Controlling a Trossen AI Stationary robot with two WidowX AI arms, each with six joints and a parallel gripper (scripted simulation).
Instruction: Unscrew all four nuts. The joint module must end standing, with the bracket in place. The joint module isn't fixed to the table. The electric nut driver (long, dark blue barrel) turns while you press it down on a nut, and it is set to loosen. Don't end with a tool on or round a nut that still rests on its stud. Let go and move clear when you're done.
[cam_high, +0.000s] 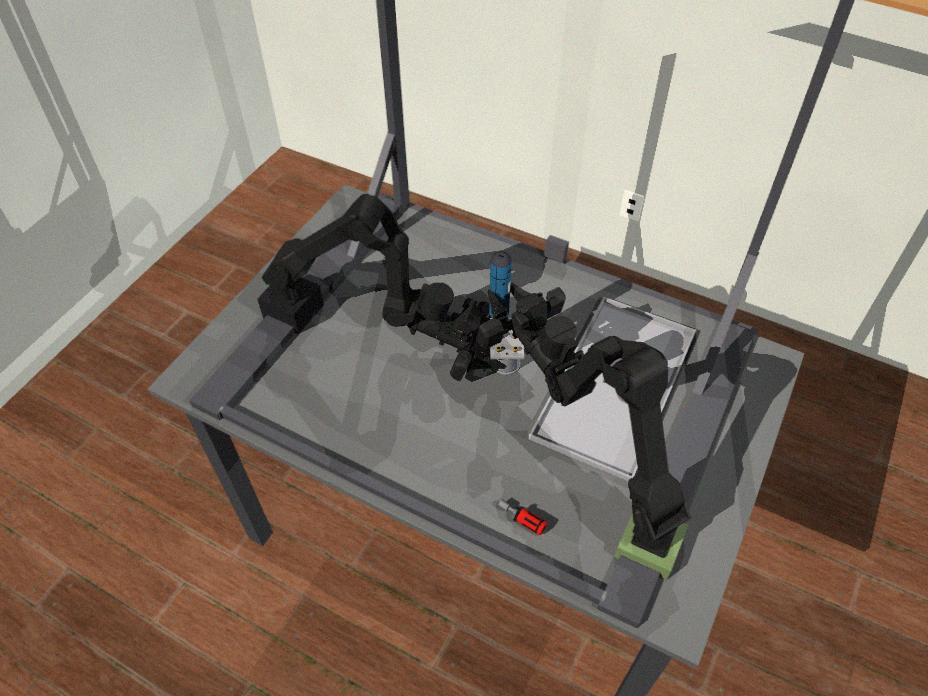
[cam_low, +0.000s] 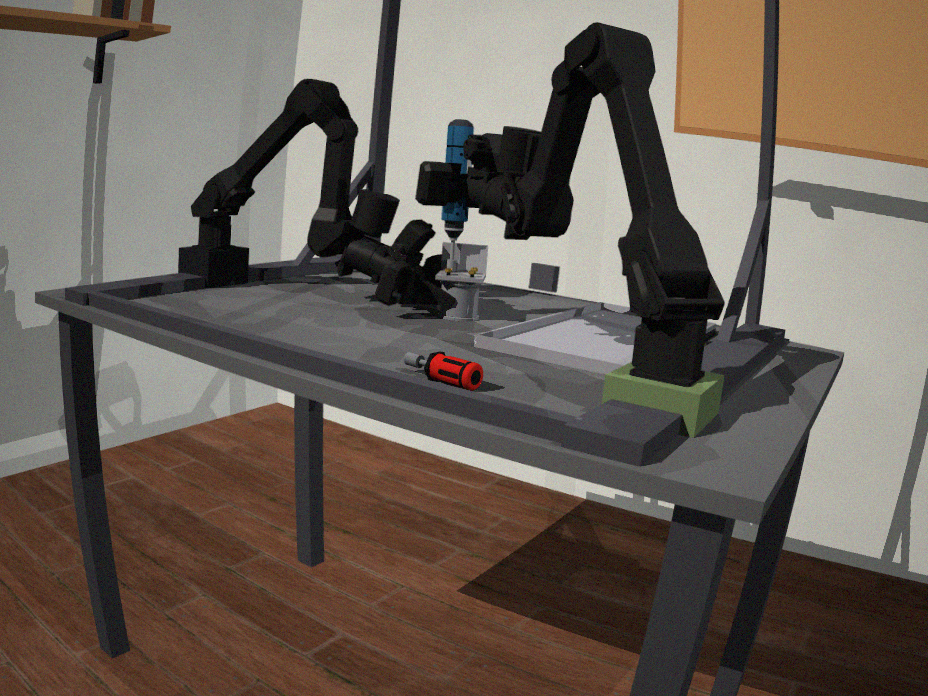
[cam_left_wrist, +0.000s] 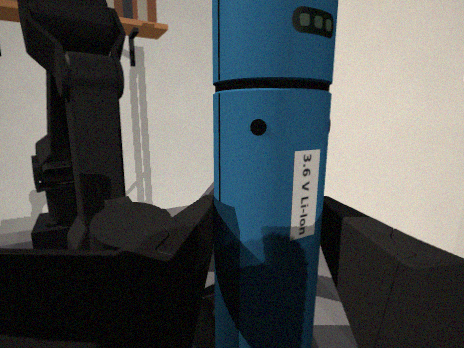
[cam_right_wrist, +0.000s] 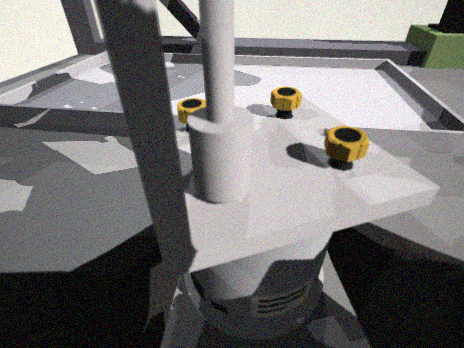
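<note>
Driver, electric, with a long dark blue barrel (cam_high: 499, 273) (cam_low: 458, 142) (cam_left_wrist: 272, 175), stands upright in the left claw (cam_high: 499, 303) (cam_low: 449, 183) (cam_left_wrist: 265, 205), which is closed round it. Its pale cylindrical socket (cam_low: 452, 254) (cam_right_wrist: 220, 170) is over one corner of the pale flat bracket (cam_high: 509, 355) (cam_low: 474, 254) (cam_right_wrist: 280, 210); the nut there is hidden. Tilt or sideways push could slip the socket or tip the unfixed, pale round joint module (cam_low: 462, 301) (cam_right_wrist: 225, 280), were the right claw (cam_low: 447, 295) (cam_right_wrist: 254, 218), gripping its body, to give. Three yellow nuts (cam_low: 472, 271) (cam_right_wrist: 346, 144) remain on the bracket. The bracket's upright plate and crowded arms limit access. A shallow pale tray (cam_high: 584, 455) (cam_low: 524, 349) (cam_right_wrist: 310, 62) and red-handled tool (cam_high: 531, 521) (cam_low: 453, 370) lie apart on the grey bench (cam_high: 337, 404) (cam_low: 224, 318).
</note>
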